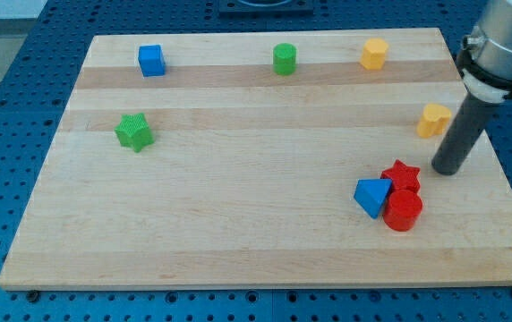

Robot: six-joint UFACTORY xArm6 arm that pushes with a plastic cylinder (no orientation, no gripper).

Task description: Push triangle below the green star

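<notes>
A blue triangle (372, 196) lies at the board's lower right, touching a red star (403, 175) and a red cylinder (403, 211). The green star (134, 132) sits far off at the view's left. My tip (445, 169) is at the end of the dark rod, just to the right of the red star and up and to the right of the blue triangle, not touching either.
A blue cube (151, 61), a green cylinder (284, 59) and a yellow block (374, 54) line the view's top. Another yellow block (433, 120) sits at the right, just left of the rod. The wooden board (238, 224) rests on a blue table.
</notes>
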